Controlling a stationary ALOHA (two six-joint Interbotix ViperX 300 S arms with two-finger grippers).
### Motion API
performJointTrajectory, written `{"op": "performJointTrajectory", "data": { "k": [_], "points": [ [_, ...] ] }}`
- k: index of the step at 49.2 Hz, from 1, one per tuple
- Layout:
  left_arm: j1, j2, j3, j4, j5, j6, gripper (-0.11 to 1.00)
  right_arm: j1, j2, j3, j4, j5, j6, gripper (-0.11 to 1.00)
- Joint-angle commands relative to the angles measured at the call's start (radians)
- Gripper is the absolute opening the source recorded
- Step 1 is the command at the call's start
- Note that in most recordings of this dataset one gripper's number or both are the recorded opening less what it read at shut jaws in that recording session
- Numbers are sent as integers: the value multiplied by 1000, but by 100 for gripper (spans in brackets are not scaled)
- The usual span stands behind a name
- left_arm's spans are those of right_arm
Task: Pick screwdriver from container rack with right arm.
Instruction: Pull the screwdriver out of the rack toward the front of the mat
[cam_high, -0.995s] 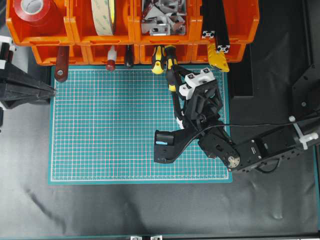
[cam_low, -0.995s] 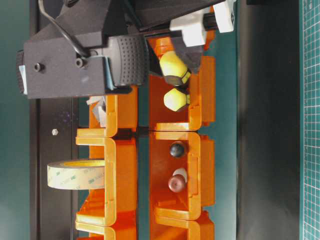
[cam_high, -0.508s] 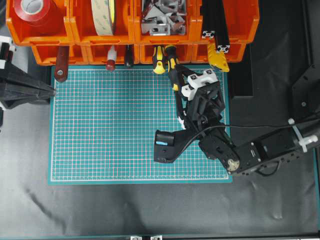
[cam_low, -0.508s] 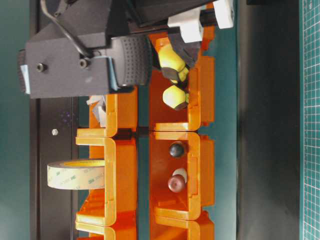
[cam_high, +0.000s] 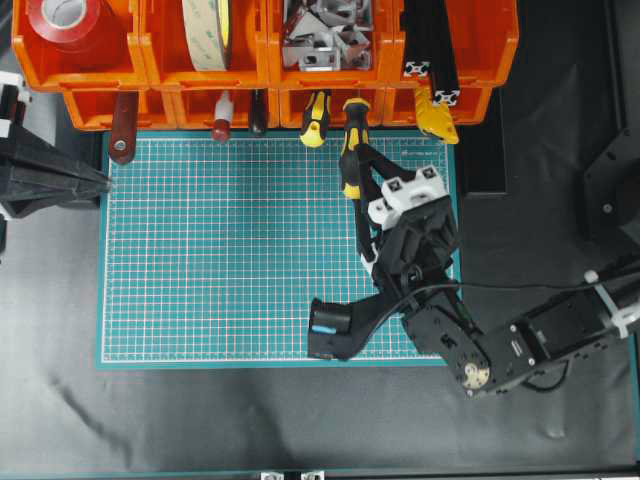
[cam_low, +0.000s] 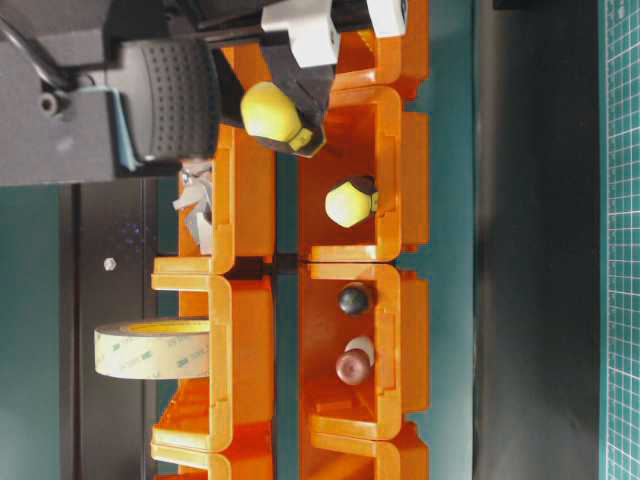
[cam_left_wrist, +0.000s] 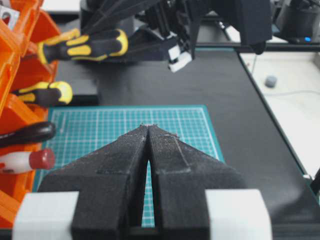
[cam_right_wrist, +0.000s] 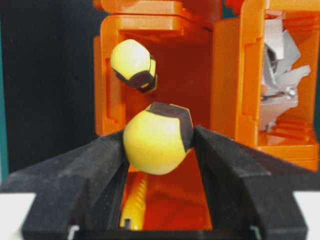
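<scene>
Your screwdriver (cam_high: 351, 145) sits over mat (cam_high: 200, 260), just before container rack (cam_high: 100, 60), right of second screwdriver (cam_high: 316, 116) in lower bin; tape roll (cam_high: 205, 30) upper tier.

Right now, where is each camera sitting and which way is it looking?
Overhead: above, facing down on the green mat and orange container rack; both arms show.
Table-level: low, turned sideways, facing the bins; the right arm shows.
Left wrist: behind the shut left end effector, looking across the mat.
Right wrist: behind the right end effector, facing the rack.
All four share the gripped screwdriver.
</scene>
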Motion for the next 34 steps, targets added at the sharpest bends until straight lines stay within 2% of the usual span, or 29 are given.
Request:
{"op": "performJointTrajectory", "data": {
  "k": [1,9,26,29,34],
  "points": [
    [-2,2,-21,3,-5,-3,0,15,-14,-43,-11,28,-8,42],
    [-2,2,-20,3,-5,-3,0,74,-14,-72,-11,29,-8,42],
    [-2,-20,-21,3,-3,-8,0,256,-14,-129,-6,31,-20,42],
    [-2,-28,-25,3,-2,-14,0,282,-14,-141,-6,26,-48,42],
    [-2,-37,-26,3,15,-29,0,321,-9,-153,-6,-5,-140,42]
  ]
}}
